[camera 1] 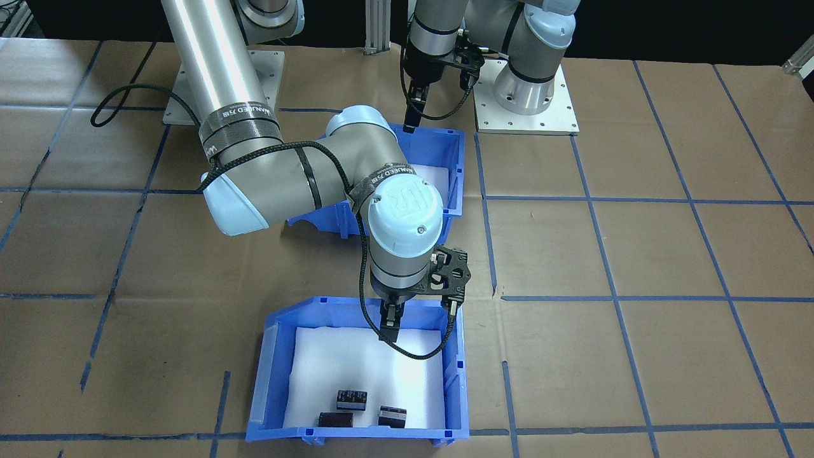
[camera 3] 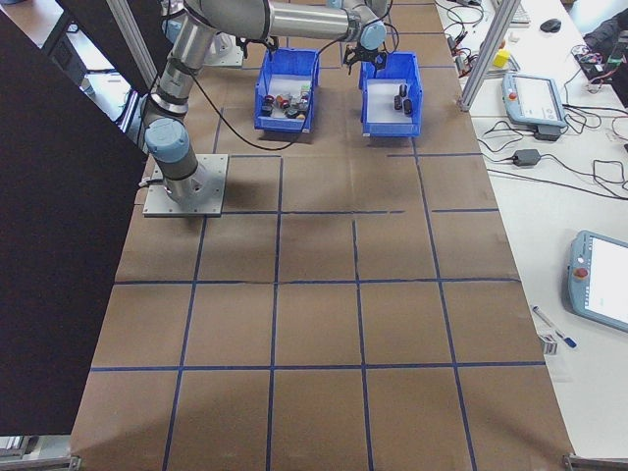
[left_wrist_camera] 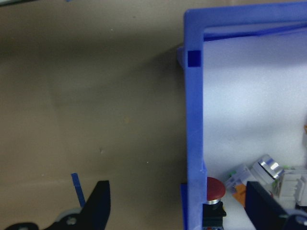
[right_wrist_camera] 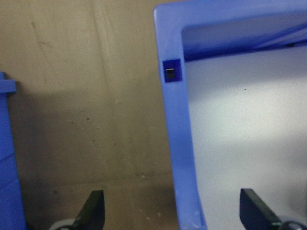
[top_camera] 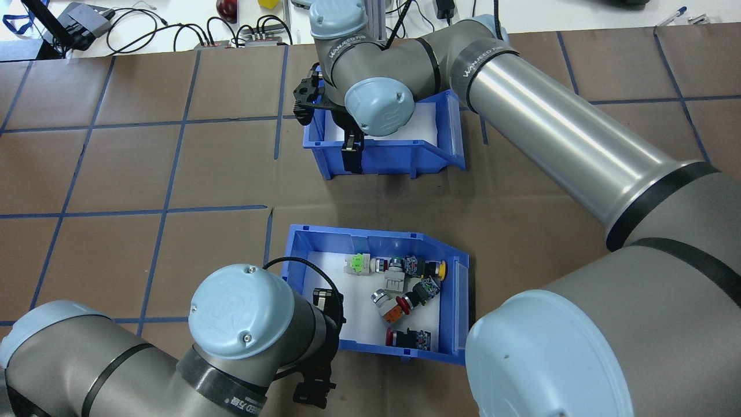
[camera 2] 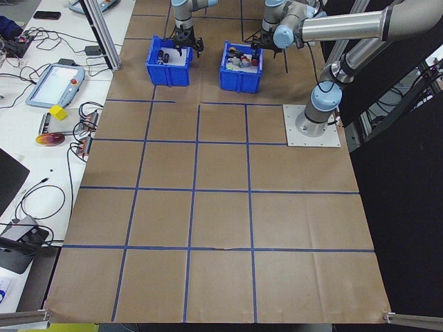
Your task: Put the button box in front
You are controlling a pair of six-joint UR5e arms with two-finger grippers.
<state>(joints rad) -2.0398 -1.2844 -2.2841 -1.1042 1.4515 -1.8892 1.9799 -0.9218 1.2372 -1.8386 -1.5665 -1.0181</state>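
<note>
Took the black-cylinder bin [top_camera: 393,159] as the mark for every place below.

Found the left gripper [left_wrist_camera: 180,203] on the robot's side of that bin, lowered at the robot-side wall of the button box [top_camera: 370,237]. Showed fingers [left_wrist_camera: 98,203] spread wide apart in the left wrist view, one outside the wall and one inside above the foam, astride the wall and not clamped on it. Could not tell whether either finger touched the plastic.

Found the right gripper [right_wrist_camera: 172,211] at the bin's own robot-side wall, likewise spread apart and straddling it, gripping nothing.

Placed the button box just on the robot's side of the bin, parallel to it, apart from it by a strip of bare brown paper. Counted the coloured buttons [top_camera: 405,289] loose on its white foam, crowded toward its right half. Saw only black cylinders [camera 1: 350,399] in the bin, at its end away from the right gripper.

Judged the task barely begun: both containers flat on the table, nothing lifted, each arm poised for a hold on a wall. Left to do, by that reading: closing on the walls, then moving the button box to the front spot, which may first need the bin shifted out of the way.

Read the button box's long axis as running left to right across the table, with the cut-down, sloped mouth pointing toward the robot's right, matching the bin.
</note>
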